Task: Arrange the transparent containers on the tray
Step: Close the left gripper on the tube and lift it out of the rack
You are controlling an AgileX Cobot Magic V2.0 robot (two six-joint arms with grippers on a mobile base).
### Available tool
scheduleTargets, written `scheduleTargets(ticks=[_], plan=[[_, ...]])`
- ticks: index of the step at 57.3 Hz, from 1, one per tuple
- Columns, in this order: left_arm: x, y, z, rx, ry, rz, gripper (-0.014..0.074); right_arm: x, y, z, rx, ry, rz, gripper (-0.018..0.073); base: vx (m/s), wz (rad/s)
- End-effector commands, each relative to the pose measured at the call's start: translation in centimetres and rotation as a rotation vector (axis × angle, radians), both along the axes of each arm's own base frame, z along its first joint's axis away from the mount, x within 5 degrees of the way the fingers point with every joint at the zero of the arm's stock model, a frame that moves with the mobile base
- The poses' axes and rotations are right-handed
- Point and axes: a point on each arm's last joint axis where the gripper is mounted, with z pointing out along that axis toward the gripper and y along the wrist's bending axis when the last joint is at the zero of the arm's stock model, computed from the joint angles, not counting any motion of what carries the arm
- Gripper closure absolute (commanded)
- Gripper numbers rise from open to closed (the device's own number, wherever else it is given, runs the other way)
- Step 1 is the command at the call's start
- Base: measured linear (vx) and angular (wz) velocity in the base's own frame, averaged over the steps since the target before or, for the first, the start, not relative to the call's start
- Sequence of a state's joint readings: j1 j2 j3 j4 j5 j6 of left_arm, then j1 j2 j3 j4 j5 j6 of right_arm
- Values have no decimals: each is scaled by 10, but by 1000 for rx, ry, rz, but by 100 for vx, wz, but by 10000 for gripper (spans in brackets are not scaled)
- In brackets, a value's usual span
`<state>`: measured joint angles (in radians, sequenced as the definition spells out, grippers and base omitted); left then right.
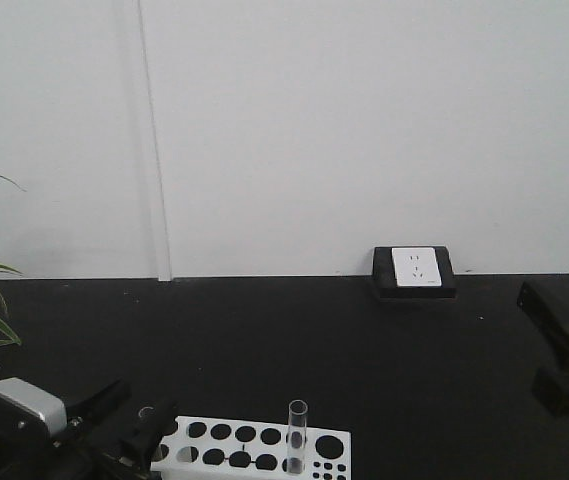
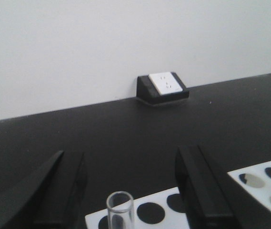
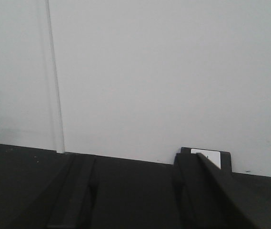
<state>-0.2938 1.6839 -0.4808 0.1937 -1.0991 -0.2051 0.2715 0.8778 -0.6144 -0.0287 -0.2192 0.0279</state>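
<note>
left gripper (image 2: 128,164) spread wide, straddling test tube (image 2: 120,208) upright in near-left end of white tube rack (image 2: 259,193); not touching; second test tube (image 1: 297,435) stands further right; tray not in view; right gripper (image 3: 140,191) released, empty; centre tube between pads, clamp gently, lift straight up

It looks like a lab bench: a white holed rack (image 1: 256,447) with a glass test tube (image 1: 297,435) at the frame's bottom, a black tabletop (image 1: 284,340), a bare white wall (image 1: 364,120) and a socket box (image 1: 414,270) right of centre.
</note>
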Motion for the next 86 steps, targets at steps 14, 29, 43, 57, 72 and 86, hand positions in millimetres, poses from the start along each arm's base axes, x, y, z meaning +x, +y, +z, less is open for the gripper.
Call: scheduleTargets(ticks=[14,29,43,57,72,86], plan=[[20,-7,3,-40,-50,5,94,-2,0,20,17,-128,4,145,0,0],[22,-7,-3,-37,-35,7,307,-2,0,20,17,-128,4,145,0,0],[22,-7,-2,-41,-45,6,608,-2,0,20,17,-128,4,145,0,0],[14,-5,30,-65,-123,8,603,-2,0,20,17,-128,4,145,0,0],[-5,1,121,-45,-266,14,603,-2,0,20,-3,-136,3,145,0,0],[-31,12,219,18,-366,61,603,-3,3,21,-81,-173,21,134,0,0]])
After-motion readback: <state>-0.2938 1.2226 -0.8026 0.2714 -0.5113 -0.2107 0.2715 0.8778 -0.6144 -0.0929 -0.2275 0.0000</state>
